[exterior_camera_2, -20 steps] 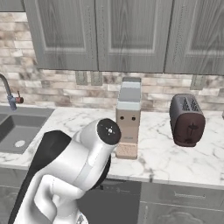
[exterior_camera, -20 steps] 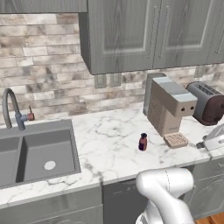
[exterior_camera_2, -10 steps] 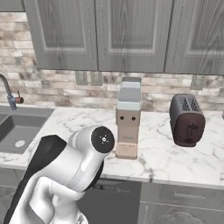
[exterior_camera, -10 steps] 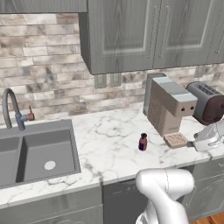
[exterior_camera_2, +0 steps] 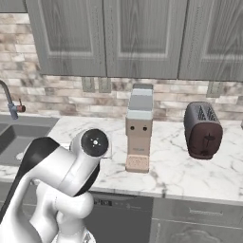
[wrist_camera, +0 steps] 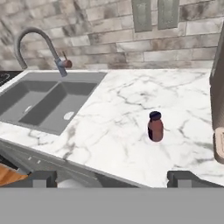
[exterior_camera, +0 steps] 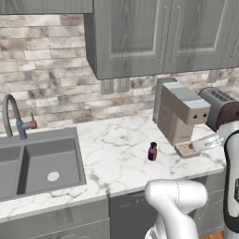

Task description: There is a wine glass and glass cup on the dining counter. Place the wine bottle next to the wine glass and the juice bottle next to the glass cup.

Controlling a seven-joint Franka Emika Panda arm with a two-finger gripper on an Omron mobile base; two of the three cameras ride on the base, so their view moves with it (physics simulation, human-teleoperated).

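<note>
The juice bottle (exterior_camera: 152,151), small and dark red with a dark cap, stands upright on the marble worktop (exterior_camera: 116,144) backed by brick, a little left of the coffee machine. In the hand view the juice bottle (wrist_camera: 155,127) is right of centre, well beyond my gripper (wrist_camera: 113,179). The gripper is open wide, its two dark fingertips (wrist_camera: 43,177) far apart with nothing between them. It hovers off the worktop's front edge. The wine bottle, wine glass, glass cup and dining counter are out of view.
A coffee machine (exterior_camera: 179,114) (exterior_camera_2: 139,130) stands right of the bottle, with a dark toaster (exterior_camera_2: 203,130) further right. A grey sink (exterior_camera: 37,163) (wrist_camera: 43,98) with a curved faucet (wrist_camera: 39,43) lies to the left. Grey cabinets hang above.
The arm's white end has swung in from the right edge of the left base view toward the coffee machine's front. The juice bottle has not moved, and the gripper stays open.
</note>
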